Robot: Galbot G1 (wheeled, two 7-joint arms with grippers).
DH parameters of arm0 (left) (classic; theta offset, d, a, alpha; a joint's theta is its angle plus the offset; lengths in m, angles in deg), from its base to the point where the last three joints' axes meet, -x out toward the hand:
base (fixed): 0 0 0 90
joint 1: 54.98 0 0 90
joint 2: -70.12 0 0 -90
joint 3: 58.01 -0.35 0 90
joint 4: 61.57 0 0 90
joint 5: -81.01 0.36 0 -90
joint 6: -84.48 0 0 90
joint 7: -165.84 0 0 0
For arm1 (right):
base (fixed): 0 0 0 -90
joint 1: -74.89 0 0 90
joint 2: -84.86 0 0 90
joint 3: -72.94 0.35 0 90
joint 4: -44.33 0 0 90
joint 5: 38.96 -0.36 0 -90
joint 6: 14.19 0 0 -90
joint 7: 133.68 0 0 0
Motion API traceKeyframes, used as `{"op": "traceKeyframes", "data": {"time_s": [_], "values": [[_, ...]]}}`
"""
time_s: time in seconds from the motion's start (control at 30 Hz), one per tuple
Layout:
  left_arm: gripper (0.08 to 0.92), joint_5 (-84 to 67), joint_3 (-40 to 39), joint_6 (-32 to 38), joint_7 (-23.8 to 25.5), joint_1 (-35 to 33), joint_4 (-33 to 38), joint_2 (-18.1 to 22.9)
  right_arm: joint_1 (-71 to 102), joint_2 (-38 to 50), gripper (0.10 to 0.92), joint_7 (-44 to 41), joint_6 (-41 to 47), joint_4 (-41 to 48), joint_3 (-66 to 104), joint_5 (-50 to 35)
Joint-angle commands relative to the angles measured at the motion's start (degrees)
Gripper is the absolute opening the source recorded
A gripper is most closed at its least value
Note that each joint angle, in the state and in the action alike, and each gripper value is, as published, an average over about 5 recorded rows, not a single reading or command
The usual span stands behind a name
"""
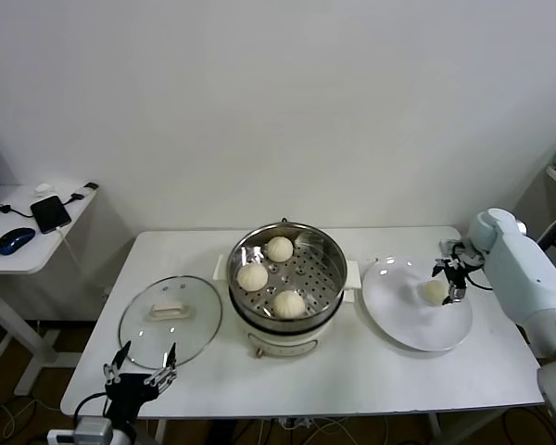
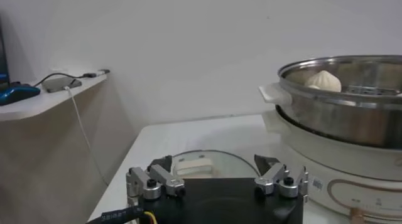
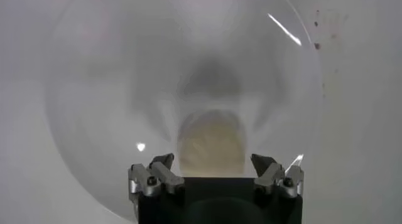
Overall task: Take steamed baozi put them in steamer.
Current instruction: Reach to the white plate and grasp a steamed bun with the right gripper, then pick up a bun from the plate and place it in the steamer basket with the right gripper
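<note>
Nearest me the left gripper (image 1: 141,363) idles open by the glass lid (image 1: 170,320); three baozi (image 1: 252,276) sit in the steamer (image 1: 287,278), while the open right gripper (image 1: 451,281) straddles the last baozi (image 1: 435,291) on the plate (image 1: 398,320).

I see my right end effector (image 1: 452,280) reaching in from the tabletop's (image 1: 371,371) right side, pointed down over its right part with fingers spread wide. My left end effector (image 1: 141,373) waits at its front-left edge, fingers also spread.

head overhead, wrists low, head and left wrist sharing steamer (image 1: 287,274)
</note>
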Motion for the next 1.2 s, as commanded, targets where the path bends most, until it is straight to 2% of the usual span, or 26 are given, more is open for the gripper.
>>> {"op": "traceKeyframes", "data": {"time_s": [0.03,0.6,0.7,0.9,1.03,1.2], "values": [[0.823,0.1,0.0,0.1,0.0,-0.1,0.0,-0.2,0.3,-1.1,0.823,1.9,-0.5,3.1,2.1,1.9],[0.823,0.0,0.1,0.0,0.0,0.0,-0.1,-0.2,-0.3,-2.0,0.818,2.5,-0.3,4.5,2.7,3.4],[0.823,0.0,0.1,0.0,0.0,0.1,-0.2,-0.1,-0.3,-2.0,0.770,2.7,-0.2,4.5,2.8,3.1],[0.823,0.0,0.0,0.1,0.0,0.2,-0.4,-0.1,-0.4,-2.0,0.615,2.9,0.1,4.2,2.7,1.7],[0.823,0.1,-0.1,0.2,0.0,0.9,-1.0,-0.5,-0.7,0.5,0.552,1.5,2.6,-0.4,-1.5,-4.7],[0.823,1.1,-0.2,0.7,-0.6,3.0,-2.2,-0.7,-4.2,8.0,0.506,-1.9,11.7,-13.5,-15.1,-20.4]]}}
